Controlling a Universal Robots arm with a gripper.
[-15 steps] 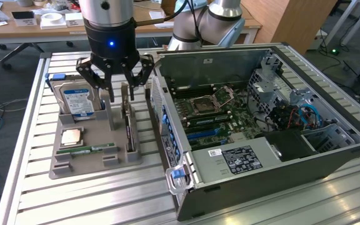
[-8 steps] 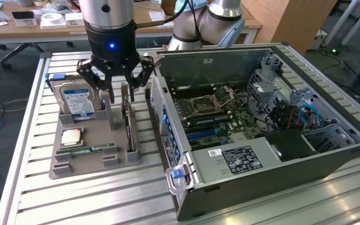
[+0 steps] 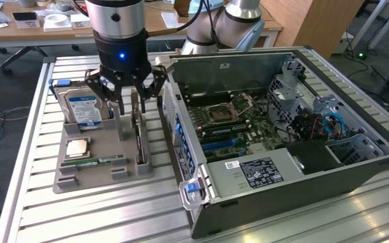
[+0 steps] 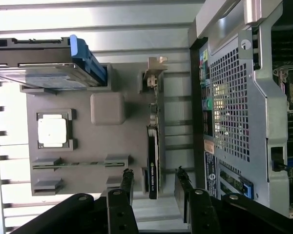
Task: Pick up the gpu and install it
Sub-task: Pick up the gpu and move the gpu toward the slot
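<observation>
The gpu (image 3: 140,137) stands on its edge in a slot of the grey holder tray (image 3: 93,179), beside the open computer case (image 3: 282,167). It is a thin dark card (image 4: 153,151) with a silver bracket (image 4: 154,73) at its far end. My gripper (image 3: 131,104) hangs low over the card and is open. In the wrist view the gripper (image 4: 154,181) has one black finger (image 4: 127,179) on each side of the card's near end, with small gaps to the card. Nothing is held.
On the same tray are a silver hard drive with a blue label (image 3: 81,107), a square processor (image 3: 78,147) and a green memory stick (image 3: 101,162). The case lies on its side with the motherboard (image 3: 230,119) exposed. The case's back wall (image 4: 234,107) is close to the gpu.
</observation>
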